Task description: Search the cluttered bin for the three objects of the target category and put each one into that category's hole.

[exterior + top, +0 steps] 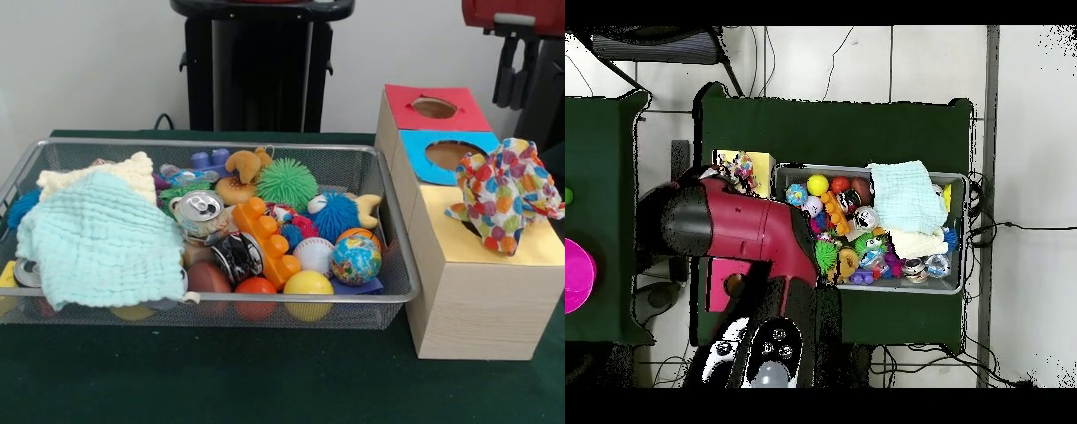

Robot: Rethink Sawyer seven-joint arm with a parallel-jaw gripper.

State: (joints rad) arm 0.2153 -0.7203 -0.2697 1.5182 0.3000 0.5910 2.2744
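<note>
1. I see one dotted cloth (pixel 505 193) bunched on the yellow top (pixel 530 250) of the box, covering the spot where the hole should be; I can't see the hole itself, so I judge the cloth is sitting on or partly in it, not yet through.

2. The gripper (pixel 514 66) hangs at the top right of the front view, above and behind the cloth, well clear of it. I can't tell how its fingers stand, and it holds nothing that I can see.

3. In the overhead view the arm (pixel 730 228) reaches over the boxes and hides most of them; the cloth (pixel 743 170) shows just past it.

4. The bin (pixel 399 237) sits just beside the boxes. I see no other dotted cloth in it; a mint cloth (pixel 97 238) and a cream cloth (pixel 106 175) cover one end, so any remaining ones likely lie under those.

5. The move turns on this: the cloth lies straight below and toward the camera from the gripper, a crumpled heap with no clear long axis.
</note>
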